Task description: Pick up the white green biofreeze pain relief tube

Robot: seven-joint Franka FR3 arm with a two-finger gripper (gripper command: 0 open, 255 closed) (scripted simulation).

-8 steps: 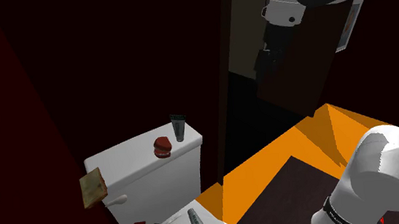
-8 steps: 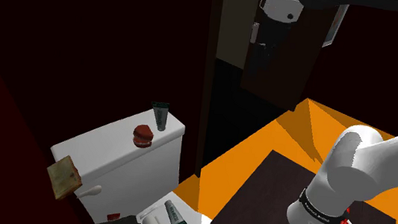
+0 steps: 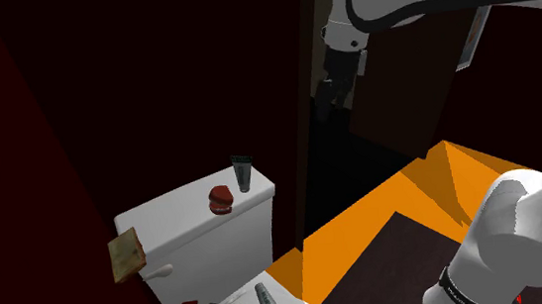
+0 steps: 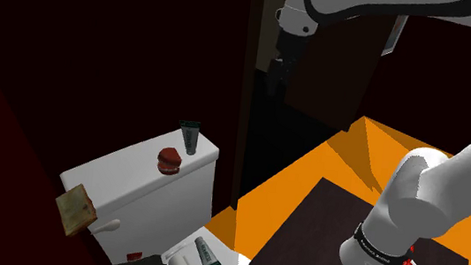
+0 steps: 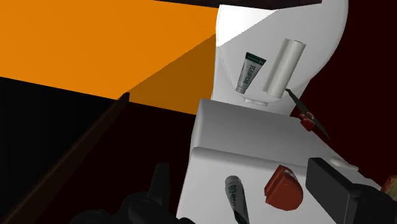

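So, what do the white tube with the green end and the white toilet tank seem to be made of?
White tube with the green end: probably soft plastic, matte; it tapers and bears print. White toilet tank: possibly ceramic or hard plastic; smooth, plain white, evenly shaded, so unsure.

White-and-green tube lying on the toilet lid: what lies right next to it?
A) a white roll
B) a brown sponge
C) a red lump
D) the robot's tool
A: the white-and-green tube lies flat on the toilet lid with a white roll alongside it; the red lump sits on the tank instead.
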